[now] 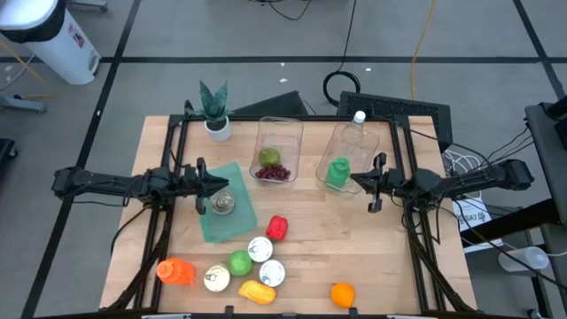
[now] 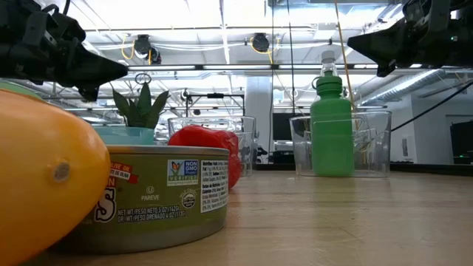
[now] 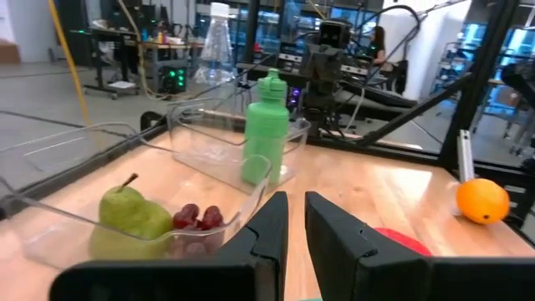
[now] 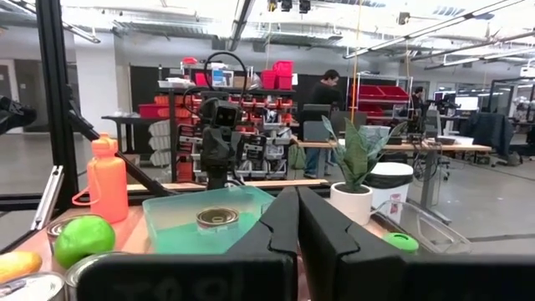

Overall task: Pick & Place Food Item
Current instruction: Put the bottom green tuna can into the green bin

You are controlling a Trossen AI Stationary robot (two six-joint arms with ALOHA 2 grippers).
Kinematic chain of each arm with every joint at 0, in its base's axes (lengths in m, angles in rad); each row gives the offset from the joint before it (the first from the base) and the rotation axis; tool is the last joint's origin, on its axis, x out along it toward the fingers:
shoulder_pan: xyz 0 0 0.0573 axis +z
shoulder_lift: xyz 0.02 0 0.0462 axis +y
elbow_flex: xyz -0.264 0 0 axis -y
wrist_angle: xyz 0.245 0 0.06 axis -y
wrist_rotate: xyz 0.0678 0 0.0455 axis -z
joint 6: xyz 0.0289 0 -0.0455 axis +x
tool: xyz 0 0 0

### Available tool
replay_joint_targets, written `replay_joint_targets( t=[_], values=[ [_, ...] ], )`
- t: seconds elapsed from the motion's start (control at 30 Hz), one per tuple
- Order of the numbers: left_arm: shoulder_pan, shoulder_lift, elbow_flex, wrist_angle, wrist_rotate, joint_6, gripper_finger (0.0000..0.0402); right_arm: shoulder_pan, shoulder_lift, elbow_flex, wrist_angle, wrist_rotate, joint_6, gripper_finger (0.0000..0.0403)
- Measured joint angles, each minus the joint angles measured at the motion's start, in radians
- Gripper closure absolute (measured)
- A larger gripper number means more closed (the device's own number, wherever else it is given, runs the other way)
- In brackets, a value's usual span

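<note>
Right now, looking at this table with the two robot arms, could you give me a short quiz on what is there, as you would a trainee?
1. True or false: the green pear and the dark red grapes share one clear bin.
2. Which one thing lies on the teal tray? A) a tin can B) an orange C) a red pepper
3. Fill in: the green bottle and the clear bottle lie in the ____ clear bin.

Key: 1 true. 2 A, the tin can. 3 right-hand. Neither the left hand nor the right hand holds anything; the right is shut and the left slightly open, both above the table.
</note>
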State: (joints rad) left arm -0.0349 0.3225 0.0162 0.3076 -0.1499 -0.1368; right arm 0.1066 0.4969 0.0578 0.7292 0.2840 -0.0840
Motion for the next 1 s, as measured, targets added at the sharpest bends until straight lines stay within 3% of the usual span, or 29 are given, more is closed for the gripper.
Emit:
replay_joint_targets(
  t=[0.23, 0.4, 0.5, 0.73, 1.0],
  values=[
    [0.000, 0.000, 0.000, 0.000, 0.036, -0.071, 0.0352, 0.000, 0.000, 0.000, 0.000, 0.001, -0.009, 0.0403],
    [0.000, 0.000, 0.000, -0.032, -0.126, -0.162, 0.0352, 0.000, 0.002, 0.000, 0.000, 0.002, -0.010, 0.0403],
    [0.000, 0.000, 0.000, -0.048, -0.171, -0.153, 0.0352, 0.000, 0.002, 0.000, 0.000, 0.002, -0.010, 0.0403],
    [0.000, 0.000, 0.000, -0.052, -0.165, -0.154, 0.0352, 0.000, 0.002, 0.000, -0.001, 0.002, -0.010, 0.0403],
    [0.000, 0.000, 0.000, -0.050, -0.076, -0.108, 0.0352, 0.000, 0.002, 0.000, -0.008, 0.002, -0.018, 0.0403]
  ],
)
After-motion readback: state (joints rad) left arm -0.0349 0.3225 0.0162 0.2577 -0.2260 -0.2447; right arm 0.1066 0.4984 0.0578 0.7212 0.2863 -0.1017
